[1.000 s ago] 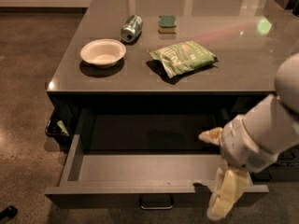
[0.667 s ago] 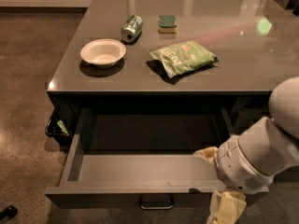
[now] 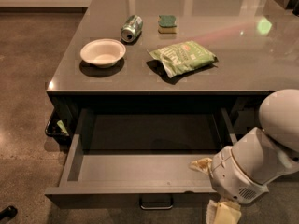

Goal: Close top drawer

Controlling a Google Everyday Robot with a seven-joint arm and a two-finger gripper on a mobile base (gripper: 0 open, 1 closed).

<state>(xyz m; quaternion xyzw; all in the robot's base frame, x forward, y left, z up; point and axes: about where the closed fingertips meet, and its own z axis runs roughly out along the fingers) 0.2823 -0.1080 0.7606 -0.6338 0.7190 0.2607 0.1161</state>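
The top drawer [image 3: 140,169] stands pulled far out from under the grey counter, and its light grey inside is bare. Its dark front [image 3: 107,196] faces me, with the small metal loop handle [image 3: 156,202] at its middle. My gripper [image 3: 211,189] is at the drawer's front right corner, low in the view. It is open: one cream finger [image 3: 201,165] reaches over the front edge into the drawer, and the other [image 3: 223,212] hangs below the front, partly cut off by the frame. The white arm [image 3: 261,162] hides the drawer's right end.
On the counter [image 3: 243,73] lie a white bowl [image 3: 103,52], a tipped can [image 3: 131,28], a green sponge [image 3: 167,23] and a green chip bag [image 3: 183,56]. Brown floor [image 3: 28,101] spreads to the left. A small dark bin [image 3: 55,127] sits beside the cabinet.
My arm and gripper have moved down, toward the bottom of the view. The drawer stays as far out as before.
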